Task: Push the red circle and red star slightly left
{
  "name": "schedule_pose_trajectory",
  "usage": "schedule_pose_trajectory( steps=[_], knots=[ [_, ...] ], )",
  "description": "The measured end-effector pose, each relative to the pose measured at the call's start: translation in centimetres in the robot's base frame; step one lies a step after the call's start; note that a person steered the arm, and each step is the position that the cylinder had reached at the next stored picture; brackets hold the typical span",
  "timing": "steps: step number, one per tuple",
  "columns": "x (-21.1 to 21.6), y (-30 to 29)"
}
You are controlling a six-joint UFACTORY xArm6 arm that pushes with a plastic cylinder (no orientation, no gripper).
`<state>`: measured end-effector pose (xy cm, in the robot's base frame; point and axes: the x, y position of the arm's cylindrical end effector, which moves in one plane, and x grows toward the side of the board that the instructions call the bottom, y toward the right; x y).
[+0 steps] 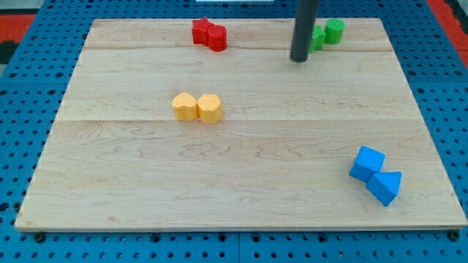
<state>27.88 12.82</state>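
Approach step: bare tip (300,60), holding nothing, stands well right of the touching red star (199,31) and red circle (216,38); next move likely needs contact on the circle's right side.

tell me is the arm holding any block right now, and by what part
Nothing is held. My tip rests on the board just left of the green blocks, well to the right of the red circle and red star.

Two touching blocks (209,34) at the board's (219,183) top edge, tip (299,59) well right.
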Motion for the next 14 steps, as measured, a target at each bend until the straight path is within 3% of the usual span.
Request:
schedule_pose_trajectory(
  steps=[1,2,9,12,14],
  knots=[
    [-5.1,-2.1],
    [-8.7,-8.0],
    [-7.7,-11.1],
    [-3.4,-12.3],
    [-0.8,-20.1]
  ],
)
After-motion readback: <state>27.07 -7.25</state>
